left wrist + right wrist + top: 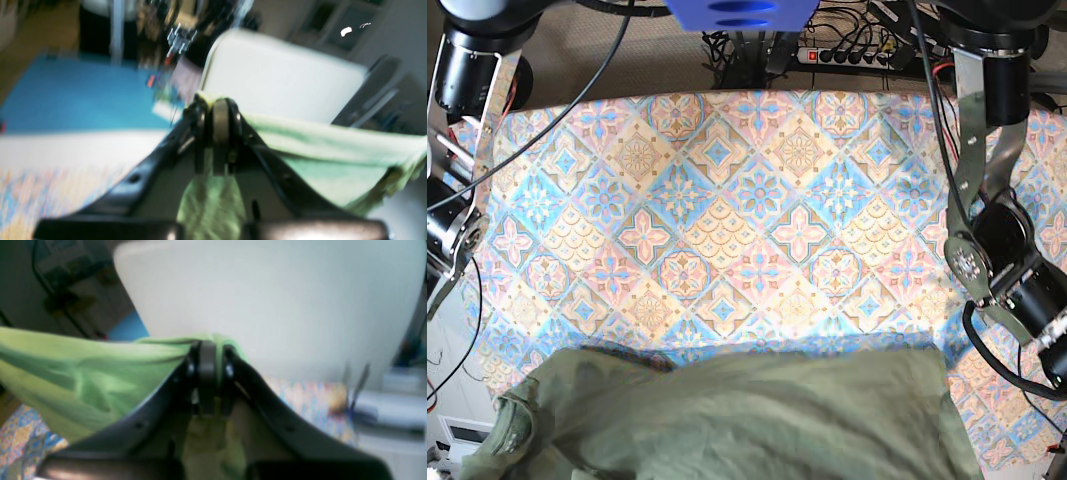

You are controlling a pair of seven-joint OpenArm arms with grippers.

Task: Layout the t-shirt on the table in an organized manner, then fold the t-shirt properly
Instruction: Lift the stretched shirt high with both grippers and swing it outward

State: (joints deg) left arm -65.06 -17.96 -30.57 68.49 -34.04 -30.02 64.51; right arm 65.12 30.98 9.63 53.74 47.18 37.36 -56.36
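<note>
The olive-green t-shirt [747,415] hangs spread wide across the near edge of the table [757,220], its upper hem stretched roughly level and lifted. In the left wrist view my left gripper [218,106] is shut on a fold of the t-shirt [320,146], which stretches off to the right. The right wrist view shows my right gripper [208,348] shut on the t-shirt [83,376] as well, cloth trailing to the left. Both wrist views are blurred. In the base view both grippers are out of frame below the shirt.
My two arms stand at the table's sides, one on the left [457,230] and one on the right [997,260]. A power strip with cables [847,55] lies behind the far edge. A white panel [283,76] and a blue floor mat [76,96] show beyond the table.
</note>
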